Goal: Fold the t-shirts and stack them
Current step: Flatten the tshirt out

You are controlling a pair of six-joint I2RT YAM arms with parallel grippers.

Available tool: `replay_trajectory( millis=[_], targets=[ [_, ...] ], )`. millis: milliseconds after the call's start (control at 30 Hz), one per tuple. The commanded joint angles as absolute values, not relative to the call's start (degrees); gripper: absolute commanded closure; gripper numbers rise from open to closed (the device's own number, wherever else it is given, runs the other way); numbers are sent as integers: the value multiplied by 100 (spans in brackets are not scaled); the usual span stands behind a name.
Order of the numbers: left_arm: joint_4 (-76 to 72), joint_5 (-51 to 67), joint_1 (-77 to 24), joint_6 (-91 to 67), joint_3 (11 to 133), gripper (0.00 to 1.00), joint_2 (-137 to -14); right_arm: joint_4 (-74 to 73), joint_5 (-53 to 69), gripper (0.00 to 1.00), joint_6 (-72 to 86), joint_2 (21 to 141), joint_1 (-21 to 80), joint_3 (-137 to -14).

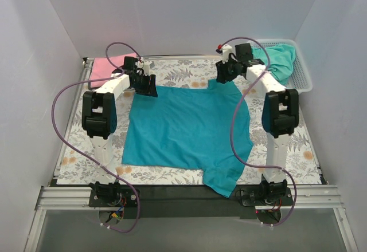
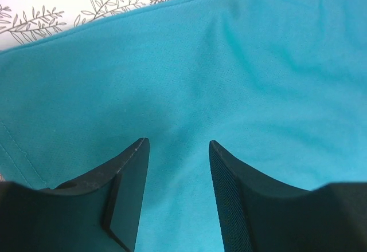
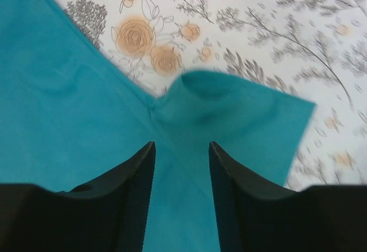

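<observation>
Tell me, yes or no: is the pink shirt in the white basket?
No: the pink shirt lies at the far left corner, while the basket at the far right holds the aqua-green shirt.

Top view: bright, even, diffuse light inside white walls (image 1: 189,11); no glare. Faint soft shadows on bench (image 1: 160,174).
Left wrist view: sharp; weave of teal shirt (image 2: 229,63) readable, paler patch toward upper right, shade deepening near left tool (image 2: 178,142).
Right wrist view: blurred throughout; floral print (image 3: 258,34) smeared, sleeve edge soft. Right tool (image 3: 182,144) near black, little surface detail.
</observation>
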State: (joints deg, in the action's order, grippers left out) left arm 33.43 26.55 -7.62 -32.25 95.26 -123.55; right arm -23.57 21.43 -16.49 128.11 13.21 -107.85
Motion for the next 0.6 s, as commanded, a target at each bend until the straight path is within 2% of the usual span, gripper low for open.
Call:
replay_trajectory(
  millis=[0,200,367,567],
  targets=[
    [3419,2830,-747,-3296,9747,56,-11997,-2408,1917,59,-1933,11647,1064,-10083],
    [3507,2593,-747,-3217,9642,57,-12164,-3023,1503,71,-2171,11628,1064,-9546],
    [3612,2470,-747,-3261,9606,57,-12331,-3120,1135,71,-2223,11925,1072,-9422],
    [3735,2233,-756,-3278,9799,60,-12638,-3366,265,72,-2215,12838,967,-10429]
  ],
)
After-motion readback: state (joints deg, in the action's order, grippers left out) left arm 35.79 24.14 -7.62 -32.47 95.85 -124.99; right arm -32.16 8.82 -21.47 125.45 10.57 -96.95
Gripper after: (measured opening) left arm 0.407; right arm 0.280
